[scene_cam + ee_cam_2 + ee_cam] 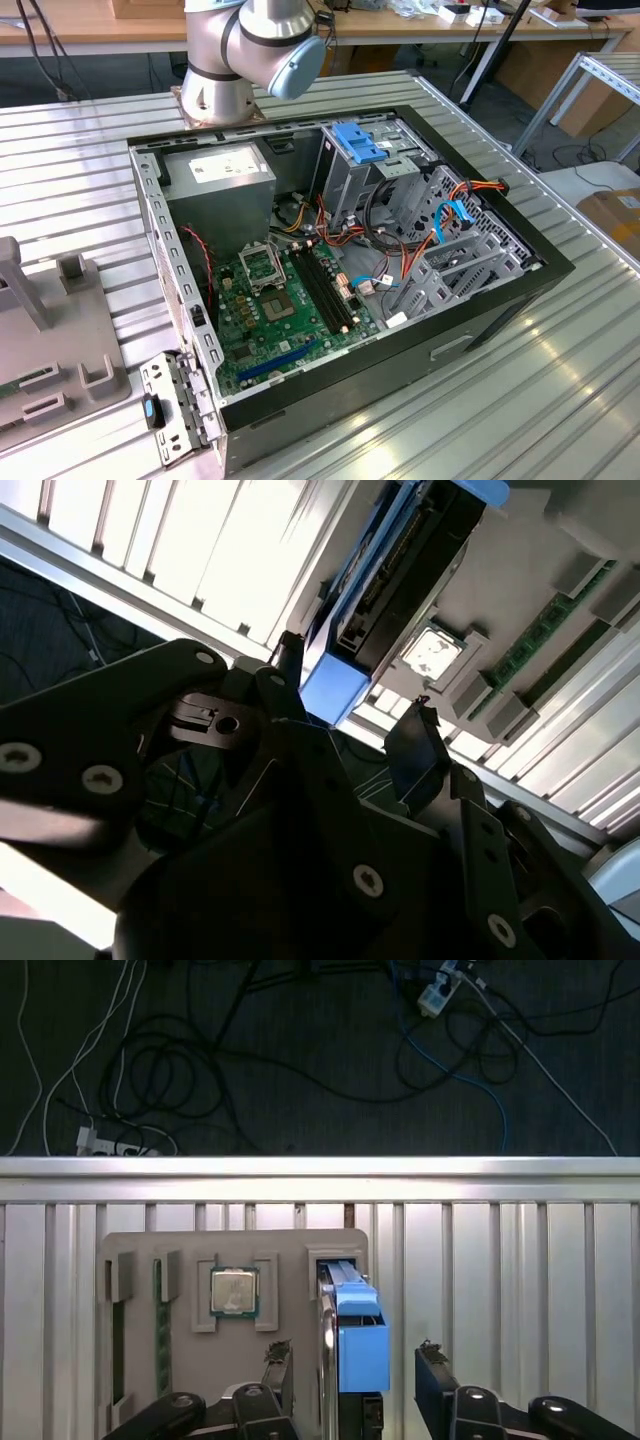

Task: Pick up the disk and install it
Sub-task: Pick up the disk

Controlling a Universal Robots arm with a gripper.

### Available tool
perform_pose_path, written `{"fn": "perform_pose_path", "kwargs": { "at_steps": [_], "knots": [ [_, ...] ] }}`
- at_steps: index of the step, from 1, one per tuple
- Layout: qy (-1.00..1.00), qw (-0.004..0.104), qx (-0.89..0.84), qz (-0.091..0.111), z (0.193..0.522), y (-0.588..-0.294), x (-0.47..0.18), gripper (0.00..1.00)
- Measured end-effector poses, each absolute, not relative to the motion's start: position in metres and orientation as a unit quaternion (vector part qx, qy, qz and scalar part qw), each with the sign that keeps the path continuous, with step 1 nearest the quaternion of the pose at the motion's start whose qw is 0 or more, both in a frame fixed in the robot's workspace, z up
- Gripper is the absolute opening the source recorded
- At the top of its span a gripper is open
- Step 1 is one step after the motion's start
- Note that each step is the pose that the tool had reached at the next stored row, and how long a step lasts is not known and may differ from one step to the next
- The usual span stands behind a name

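Observation:
The disk [360,1325] stands on edge in a slot of a grey fixture tray [290,1260], with one blue rail facing the first wrist view. My gripper [355,1355] is open and straddles it, one black finger [281,1358] on each side with a small gap to the disk. In the second wrist view the disk [400,570] shows its dark edge and blue rail just beyond my gripper [357,680]. The open computer case [480,330] lies on the table in the exterior view.
The fixture tray also holds a processor chip [233,1292] and a green memory stick [162,1320]. Inside the case are a grey drive cage with a blue bracket [358,143], a power-supply box [222,175] and the motherboard [280,310]. Cables lie on the floor [300,1050] past the table edge.

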State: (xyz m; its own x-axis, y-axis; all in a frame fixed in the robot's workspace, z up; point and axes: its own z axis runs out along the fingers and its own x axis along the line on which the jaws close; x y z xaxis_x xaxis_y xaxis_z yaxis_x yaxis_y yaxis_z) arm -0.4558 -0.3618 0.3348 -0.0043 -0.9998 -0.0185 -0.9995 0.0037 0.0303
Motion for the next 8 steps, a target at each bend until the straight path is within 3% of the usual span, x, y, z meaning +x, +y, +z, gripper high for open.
{"fn": "perform_pose_path", "kwargs": {
  "at_steps": [8],
  "knots": [
    [-0.708,0.004,0.706,-0.018,0.323,-0.358,-0.456,0.60]
  ]
}}
